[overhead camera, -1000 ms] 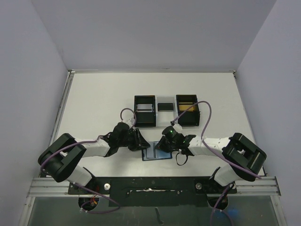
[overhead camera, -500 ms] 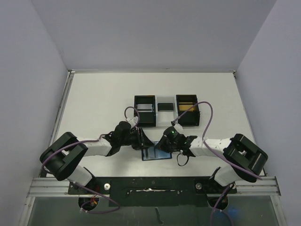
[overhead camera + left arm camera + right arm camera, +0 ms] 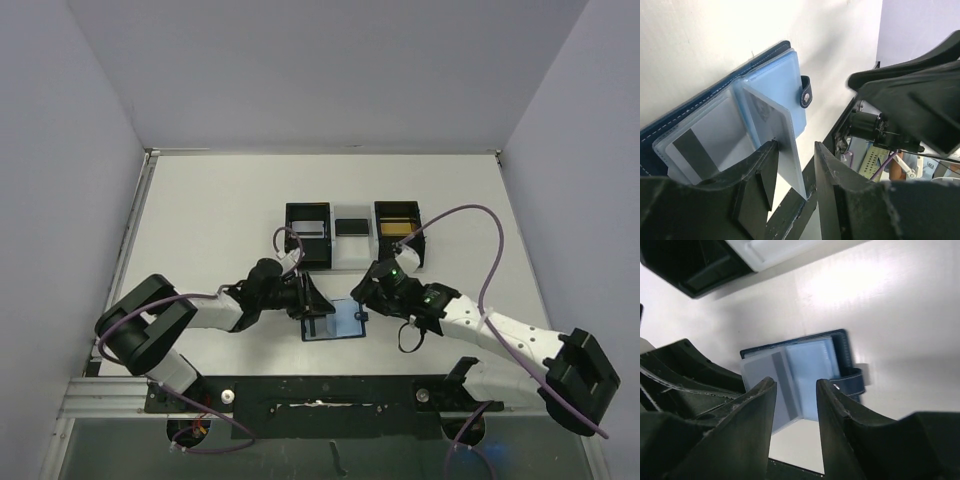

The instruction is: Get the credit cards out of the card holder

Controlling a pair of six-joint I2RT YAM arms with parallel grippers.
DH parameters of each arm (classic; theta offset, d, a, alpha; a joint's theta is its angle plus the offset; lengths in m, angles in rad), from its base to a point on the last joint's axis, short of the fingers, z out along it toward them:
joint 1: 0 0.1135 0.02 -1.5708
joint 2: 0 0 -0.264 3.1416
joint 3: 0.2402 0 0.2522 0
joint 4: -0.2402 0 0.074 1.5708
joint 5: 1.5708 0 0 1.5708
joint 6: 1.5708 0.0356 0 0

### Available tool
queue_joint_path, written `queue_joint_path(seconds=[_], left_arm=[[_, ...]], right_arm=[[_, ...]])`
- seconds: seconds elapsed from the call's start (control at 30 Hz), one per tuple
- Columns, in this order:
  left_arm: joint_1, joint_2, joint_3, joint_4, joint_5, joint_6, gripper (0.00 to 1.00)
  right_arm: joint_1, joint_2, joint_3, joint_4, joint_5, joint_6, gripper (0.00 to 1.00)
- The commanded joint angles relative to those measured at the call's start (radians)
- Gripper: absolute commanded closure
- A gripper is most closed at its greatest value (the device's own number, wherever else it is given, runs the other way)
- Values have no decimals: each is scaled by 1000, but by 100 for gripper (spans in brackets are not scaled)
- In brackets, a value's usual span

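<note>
Left wrist view puts the step at paging through the card holder, which lies open on the counter. The left gripper, half spread, props a clear sleeve upright against one finger, baring a striped credit card in its pocket. Next, I judge, the right gripper, spread and empty above the holder, must descend and pinch that card's edge. The left arm reaches in low; the right hangs raised.

white table bears card holder (open), 2 black boxes.

Black boxes, white tray between, on table
</note>
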Motion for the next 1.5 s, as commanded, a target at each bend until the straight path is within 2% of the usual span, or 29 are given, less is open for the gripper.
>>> queue_joint_path(seconds=[0.0,0.23,0.4,0.47,0.57,0.67,0.8,0.97,1.03,1.23,1.47], left_arm=[[-29,56,66,70,51,4,66],[-101,63,138,59,21,-2,59],[-69,-21,104,-34,-71,26,55],[-54,-42,109,-82,-77,45,54],[-40,-70,107,-136,-109,55,54],[-35,-69,110,-181,-110,67,55],[-41,-63,86,-130,-101,39,58],[-37,-46,80,-110,-58,50,58],[-39,-34,86,-107,-37,58,58],[-49,25,92,-68,17,45,60],[-60,46,87,-106,-29,50,62]], right_arm=[[-33,-141,-14,-151,150,33,61],[-116,-281,-89,-122,71,1,59],[-127,-286,-95,-67,-25,-53,60],[-126,-280,-102,-45,-49,-49,63],[-126,-265,-124,44,-118,-67,65],[-126,-209,-123,122,-198,-99,66],[-125,-87,-78,134,-263,-145,73],[-126,37,-40,43,-224,-162,75],[-128,59,-44,8,-211,-165,73],[-127,131,-54,22,-247,-179,72],[-96,222,-53,-28,-182,-145,85]])
